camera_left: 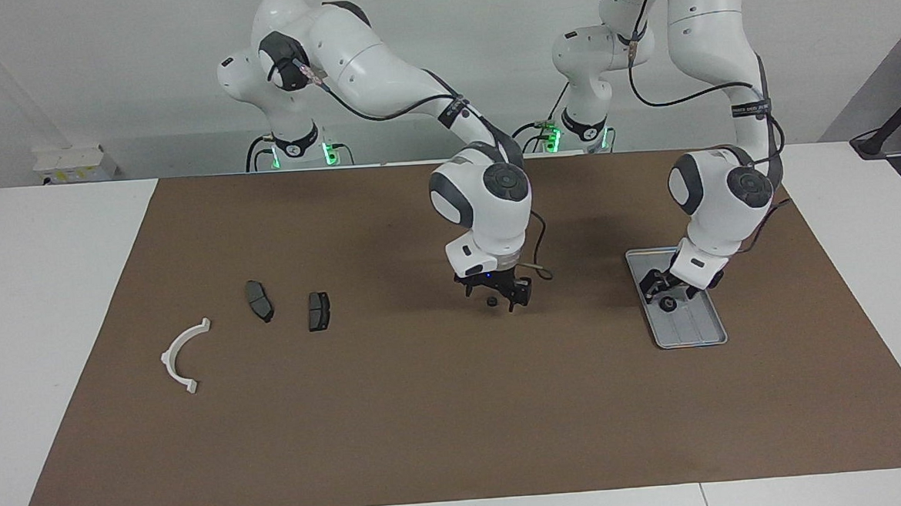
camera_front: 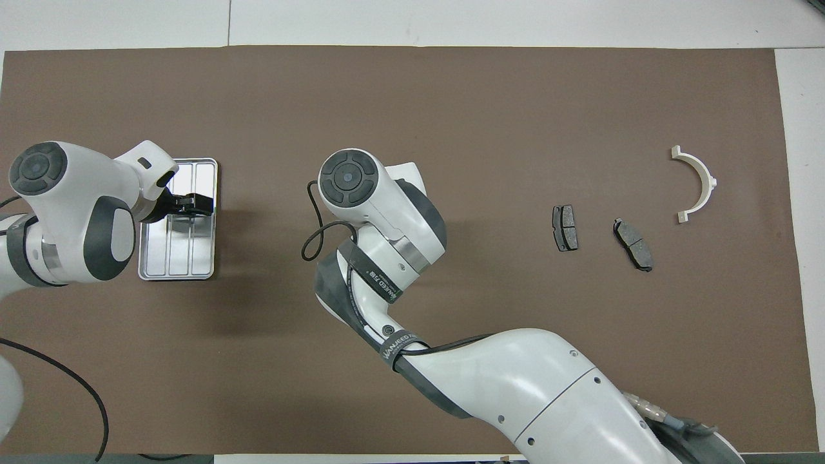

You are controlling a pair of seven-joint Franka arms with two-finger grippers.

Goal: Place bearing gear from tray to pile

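While fingers [camera_left: 651, 280] apparently straddle gear [camera_left: 667, 306], ungripped

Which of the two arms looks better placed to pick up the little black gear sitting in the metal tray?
The left one, I'd say. The left gripper is open and down over the tray, straddling the bearing gear. The right gripper, also open, is over a second small black part on the brown mat.
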